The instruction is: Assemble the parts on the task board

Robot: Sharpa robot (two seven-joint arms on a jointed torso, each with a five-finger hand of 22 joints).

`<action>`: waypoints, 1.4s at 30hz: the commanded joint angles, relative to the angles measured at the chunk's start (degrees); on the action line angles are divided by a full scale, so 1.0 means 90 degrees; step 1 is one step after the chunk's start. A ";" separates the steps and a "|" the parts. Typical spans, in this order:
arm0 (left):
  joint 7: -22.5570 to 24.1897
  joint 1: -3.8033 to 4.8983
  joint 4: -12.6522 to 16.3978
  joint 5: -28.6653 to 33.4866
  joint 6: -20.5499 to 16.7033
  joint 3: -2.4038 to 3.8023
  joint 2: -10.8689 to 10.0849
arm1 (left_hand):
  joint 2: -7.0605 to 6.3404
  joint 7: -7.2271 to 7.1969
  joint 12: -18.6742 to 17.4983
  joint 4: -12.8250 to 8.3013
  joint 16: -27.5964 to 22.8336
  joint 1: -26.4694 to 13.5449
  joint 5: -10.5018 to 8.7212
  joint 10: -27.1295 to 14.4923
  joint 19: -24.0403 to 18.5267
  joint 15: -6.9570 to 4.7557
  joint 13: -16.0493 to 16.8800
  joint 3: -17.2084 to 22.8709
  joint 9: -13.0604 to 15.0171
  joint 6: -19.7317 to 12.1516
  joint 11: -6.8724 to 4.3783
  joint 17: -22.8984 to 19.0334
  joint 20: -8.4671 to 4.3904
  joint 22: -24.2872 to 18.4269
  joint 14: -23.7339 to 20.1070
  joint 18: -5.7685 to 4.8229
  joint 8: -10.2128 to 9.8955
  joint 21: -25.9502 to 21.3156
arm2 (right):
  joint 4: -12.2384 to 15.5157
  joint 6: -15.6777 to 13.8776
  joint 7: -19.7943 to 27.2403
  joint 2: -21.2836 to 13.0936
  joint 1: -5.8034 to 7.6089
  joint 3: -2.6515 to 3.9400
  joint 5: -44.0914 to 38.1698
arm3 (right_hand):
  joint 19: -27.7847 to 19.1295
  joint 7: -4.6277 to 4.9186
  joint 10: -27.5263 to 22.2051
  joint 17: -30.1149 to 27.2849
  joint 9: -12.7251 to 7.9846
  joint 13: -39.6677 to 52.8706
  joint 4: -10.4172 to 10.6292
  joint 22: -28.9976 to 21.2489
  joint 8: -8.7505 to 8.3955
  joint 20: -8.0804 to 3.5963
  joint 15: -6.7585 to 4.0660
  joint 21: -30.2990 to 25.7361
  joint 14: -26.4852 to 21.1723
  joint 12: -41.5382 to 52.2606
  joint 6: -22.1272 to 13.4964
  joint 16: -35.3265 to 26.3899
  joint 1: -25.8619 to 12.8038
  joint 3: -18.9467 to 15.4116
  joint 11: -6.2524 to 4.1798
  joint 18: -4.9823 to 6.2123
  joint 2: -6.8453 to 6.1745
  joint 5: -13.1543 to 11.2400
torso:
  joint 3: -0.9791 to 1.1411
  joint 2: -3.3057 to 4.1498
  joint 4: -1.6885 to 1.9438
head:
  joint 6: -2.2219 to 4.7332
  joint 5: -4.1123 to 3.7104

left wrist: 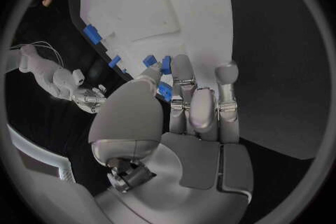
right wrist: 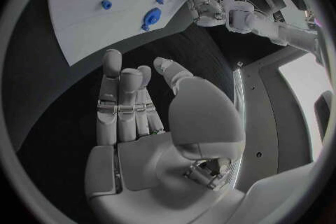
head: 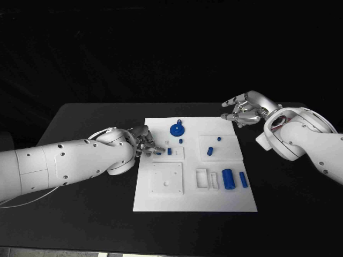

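The white task board (head: 160, 201) lies in the middle of the black table. Standing on it are a round blue part (head: 177, 129), small blue pegs (head: 210, 150), and two blue cylinders (head: 228, 178) in slots near its right edge. My left hand (head: 144, 142) hovers over the board's left edge. It pinches a small blue part (left wrist: 165, 89) between thumb and finger, just short of another blue peg (head: 169, 151). My right hand (head: 245, 110) hangs over the bare table beyond the board's far right corner, fingers extended and holding nothing (right wrist: 133, 101).
A raised white square block (head: 166, 178) with a hole sits at the board's left. Empty white slots (head: 204, 178) lie beside the cylinders. Black table (head: 87, 160) surrounds the board on all sides.
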 commanded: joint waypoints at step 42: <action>0.0004 -0.0002 0.0021 0.0157 0.0081 0.0112 -0.0025 | -0.0166 0.0040 0.0011 0.0579 0.0015 -0.0281 -0.0362 0.0325 -0.0019 -0.0044 0.0025 -0.0014 0.0153 0.0028 0.0013 0.0009 -0.0068 0.0203 -0.0021 -0.0016 -0.0003 0.0054 | 0.0003 0.0027 0.0059 0.0014 -0.0061 0.0003 -0.0029 | -0.0008 -0.0002 -0.0019 0.0007 -0.0004 -0.0005 -0.0105 0.0050 -0.0024 -0.0030 -0.0022 -0.0003 0.0028 0.0022 -0.0024 0.0003 0.0001 0.0068 -0.0022 0.0075 0.0022 -0.0002 | 0.0003 0.0000 0.0000 | 0.0025 0.0001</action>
